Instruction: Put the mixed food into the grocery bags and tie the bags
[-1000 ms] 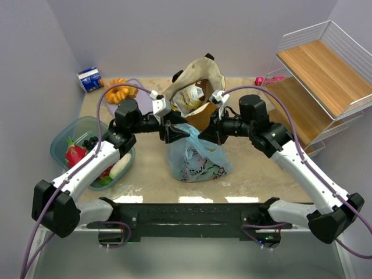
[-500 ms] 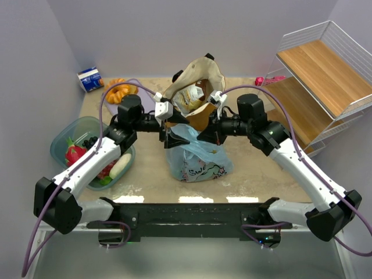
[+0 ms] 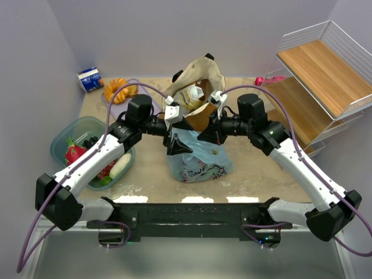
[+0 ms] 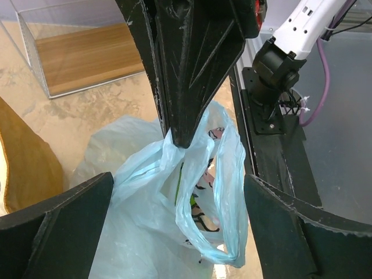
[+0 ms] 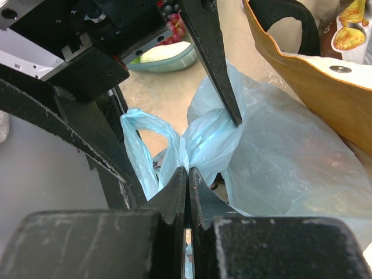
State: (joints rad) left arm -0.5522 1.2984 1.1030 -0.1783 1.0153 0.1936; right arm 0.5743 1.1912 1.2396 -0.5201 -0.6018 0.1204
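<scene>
Top view, left pincer (image 3: pixel 174 146): held over the gathered top of the light-blue plastic bag (image 3: pixel 200 165); its spread cannot be judged from here.
Top view, right pincer (image 3: pixel 201 138): brought close to the left pincer, over the same gathered plastic.
Top view, tote (image 3: pixel 203 72): stood gaping just beyond both pincers, with snack packets (image 3: pixel 192 96) seen inside.
Top view, teal tub (image 3: pixel 67 136): set on the tabletop (image 3: pixel 261 168), well apart to the left of the left pincer.
Left wrist view, left pincer: fingers are spread wide on either side of the bag's handles.
Left wrist view, right pincer: tips are pressed together on a twisted strip of blue plastic between the left fingers.
Right wrist view, right pincer: a blue handle is pinched tightly; a free loop is seen just left of the tips.
Right wrist view, left pincer: one finger is laid against the bunched plastic just beyond the right tips.
</scene>
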